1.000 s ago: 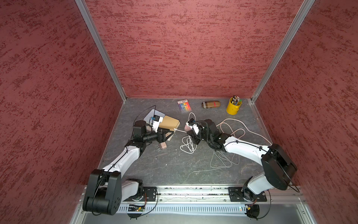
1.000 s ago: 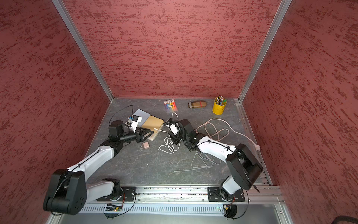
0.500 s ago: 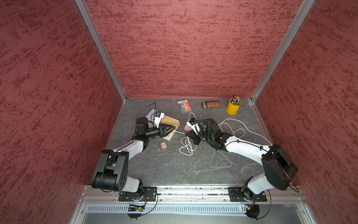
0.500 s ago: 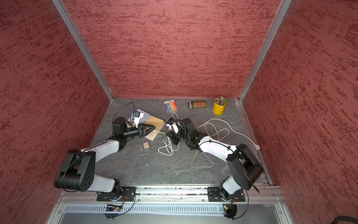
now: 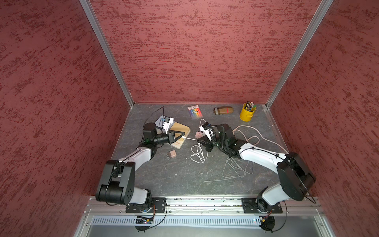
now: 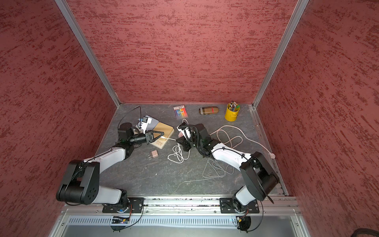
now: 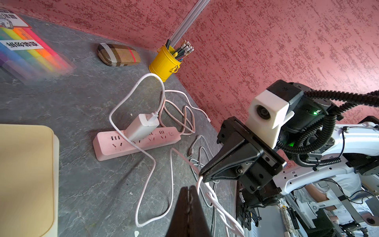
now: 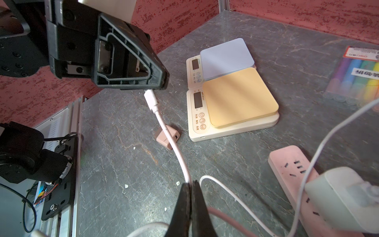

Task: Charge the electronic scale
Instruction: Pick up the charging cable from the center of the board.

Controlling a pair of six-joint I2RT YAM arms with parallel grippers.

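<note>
"Deli" logo on marker pack (image 8: 352,82)

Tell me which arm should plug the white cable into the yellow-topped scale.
Left, probably. The left tool pinches the plug of the white cable near the yellow-topped scale; the right tool only holds the cable farther back.

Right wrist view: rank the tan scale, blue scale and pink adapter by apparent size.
1. Tan scale.
2. Blue scale; it sits farther off, so their true order is unsure.
3. Pink adapter, clearly smallest.
</note>
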